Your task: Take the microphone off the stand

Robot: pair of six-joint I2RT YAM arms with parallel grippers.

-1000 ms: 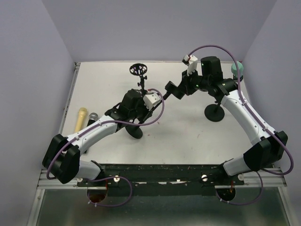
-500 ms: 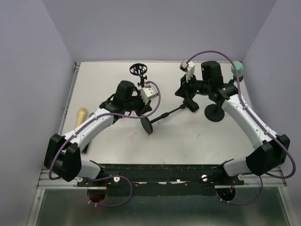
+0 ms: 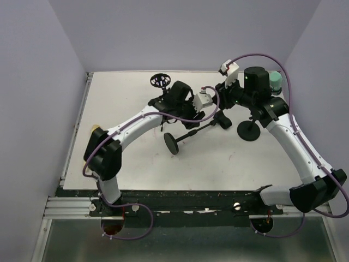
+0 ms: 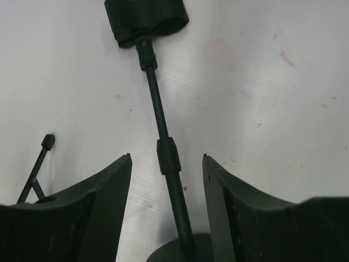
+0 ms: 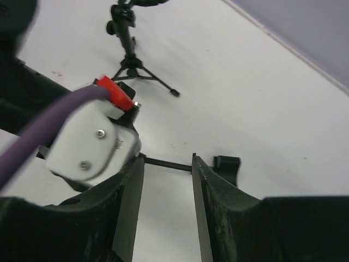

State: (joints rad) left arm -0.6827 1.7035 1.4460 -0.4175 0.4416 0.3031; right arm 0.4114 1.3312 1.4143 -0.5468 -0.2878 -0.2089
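The black round-based microphone stand [image 3: 172,143] lies tipped on the white counter [image 3: 218,164], and its clip [image 4: 144,16] is empty. The left gripper [image 4: 167,156] hovers above the rod, wide and not touching it. The right gripper [image 5: 168,157] hovers above, parted and empty. The yellow microphone [image 3: 96,129] peeks out by the left elbow, well apart from the stand, so the removal looks done.

White tabletop [image 3: 229,158] between pale lavender walls [image 3: 180,33], dark rail [image 3: 185,196] along its near edge, even light

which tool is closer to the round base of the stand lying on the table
Left. The left tool hangs over the rod just above the round base; the right tool is up by the clip end.
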